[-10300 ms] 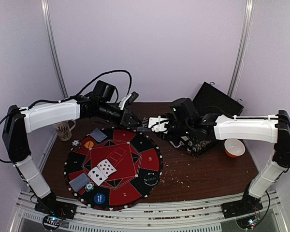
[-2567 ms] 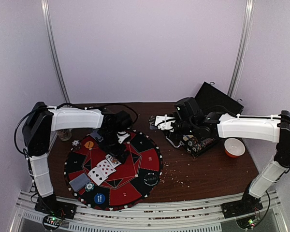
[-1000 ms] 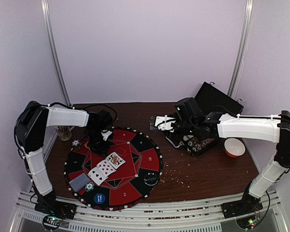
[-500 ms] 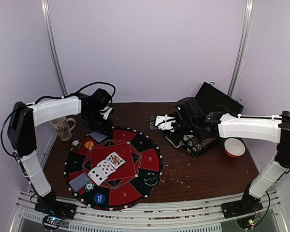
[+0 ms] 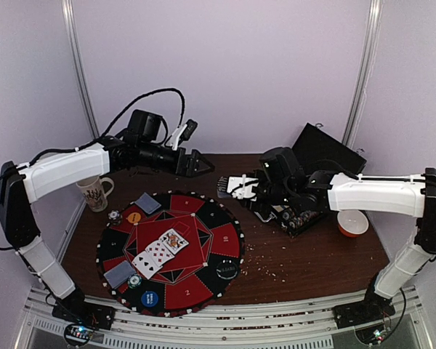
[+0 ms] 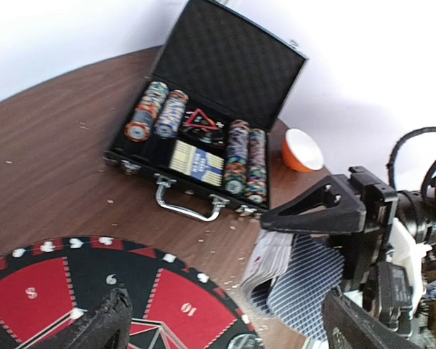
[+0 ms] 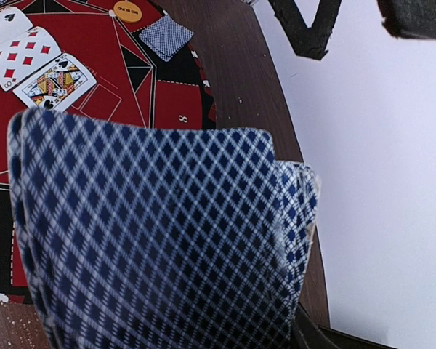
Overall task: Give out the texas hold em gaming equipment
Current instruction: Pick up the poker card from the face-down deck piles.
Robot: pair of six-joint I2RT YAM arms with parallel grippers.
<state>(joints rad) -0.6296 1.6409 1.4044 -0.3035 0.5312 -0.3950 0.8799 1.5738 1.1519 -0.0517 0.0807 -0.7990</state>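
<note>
Left claw: my left claw (image 5: 198, 164) is released, its jaws wide apart and empty. It is raised above the far side of the worktop (image 5: 312, 262) and aimed toward my right claw (image 5: 231, 186).
Right claw: clenched on a deck of cards (image 7: 152, 233), slightly fanned, patterned backs toward its wrist camera. It is above the worktop, between the mat (image 5: 203, 283) and the case (image 6: 225, 65).
Face-up cards: three face-up cards (image 5: 160, 251) lie overlapping near the mat's centre.
Face-down cards: one face-down card (image 5: 147, 203) lies at the mat's far-left edge, and a second face-down card (image 5: 119, 273) at its near-left edge.
Discs: the yellow disc (image 5: 134, 217) lies far left on the mat, the blue disc (image 5: 150, 298) near the front edge, the black disc (image 5: 227, 269) on the right.
Chips: one loose chip (image 5: 115, 215) lies on the mat at its far-left edge, another by the near-left face-down card. The stacked chips (image 6: 149, 113) stand in rows inside the case.
Case: open at far right, lid raised.
Bowl: the orange bowl (image 5: 352, 222) sits just right of the case.
Mug: the mug (image 5: 94, 193) stands at far left.
</note>
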